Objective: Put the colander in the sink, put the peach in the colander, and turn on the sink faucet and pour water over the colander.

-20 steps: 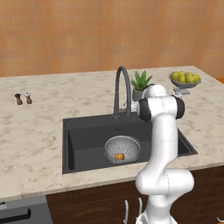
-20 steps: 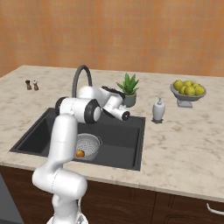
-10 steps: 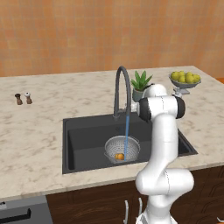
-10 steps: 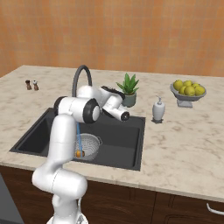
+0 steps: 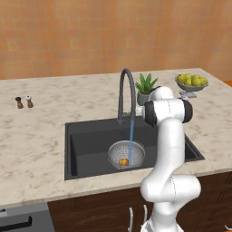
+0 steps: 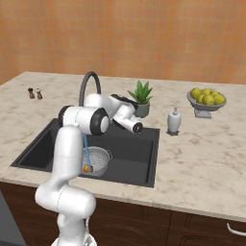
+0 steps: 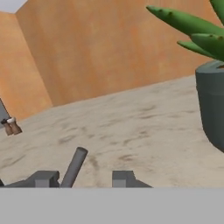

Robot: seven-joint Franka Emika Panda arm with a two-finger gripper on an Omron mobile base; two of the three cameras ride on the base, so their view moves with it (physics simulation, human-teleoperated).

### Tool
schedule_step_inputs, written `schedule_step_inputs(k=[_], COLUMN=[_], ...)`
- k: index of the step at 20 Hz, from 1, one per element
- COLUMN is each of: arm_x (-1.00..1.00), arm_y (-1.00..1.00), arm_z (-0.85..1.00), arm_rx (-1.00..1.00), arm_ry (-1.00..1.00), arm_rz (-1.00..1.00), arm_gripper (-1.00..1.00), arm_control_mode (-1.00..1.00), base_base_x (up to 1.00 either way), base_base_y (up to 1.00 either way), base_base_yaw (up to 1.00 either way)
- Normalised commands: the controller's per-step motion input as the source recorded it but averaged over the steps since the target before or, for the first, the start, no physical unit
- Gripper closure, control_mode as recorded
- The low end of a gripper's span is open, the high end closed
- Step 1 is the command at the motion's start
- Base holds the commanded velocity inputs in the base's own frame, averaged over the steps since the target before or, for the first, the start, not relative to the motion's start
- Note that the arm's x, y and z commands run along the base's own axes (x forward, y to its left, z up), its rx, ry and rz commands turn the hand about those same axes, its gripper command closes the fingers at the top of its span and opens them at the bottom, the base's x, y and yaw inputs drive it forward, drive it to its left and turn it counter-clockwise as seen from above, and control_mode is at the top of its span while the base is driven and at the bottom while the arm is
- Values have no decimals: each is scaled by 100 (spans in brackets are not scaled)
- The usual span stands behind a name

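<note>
In the left base view the sink is sunk into the marble counter, and the colander sits on its floor with the peach inside, near the front wall of the bowl. The sink faucet arches over the basin, and the water falls from its spout as a thin blue stream straight into the colander, just beside the peach. The white arm rises in front of the sink's right side, its upper joint level with the faucet base. A potted plant stands behind the sink, a footed bowl of yellow fruit sits further right, and two small shakers stand well to the left.

In the right base view the arm bends over the sink, and the hand reaches back toward the faucet base, beside the plant. The colander shows behind the arm with the peach at its near edge. A soap dispenser stands right of the sink.

In the hand view the gripper shows two dark fingertips standing a little apart, with a thin grey faucet lever slanting up between them, close to the left tip; whether they touch it cannot be told. The plant pot is at the right.
</note>
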Motion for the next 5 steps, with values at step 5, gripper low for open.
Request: schedule_step_inputs(k=[5], arm_x=[-7], arm_y=[-27], arm_z=[0], arm_rx=[0], arm_ry=[1], arm_rz=[-4], arm_gripper=[100], arm_control_mode=[-100], base_base_x=[0], base_base_y=[0], base_base_yaw=[0])
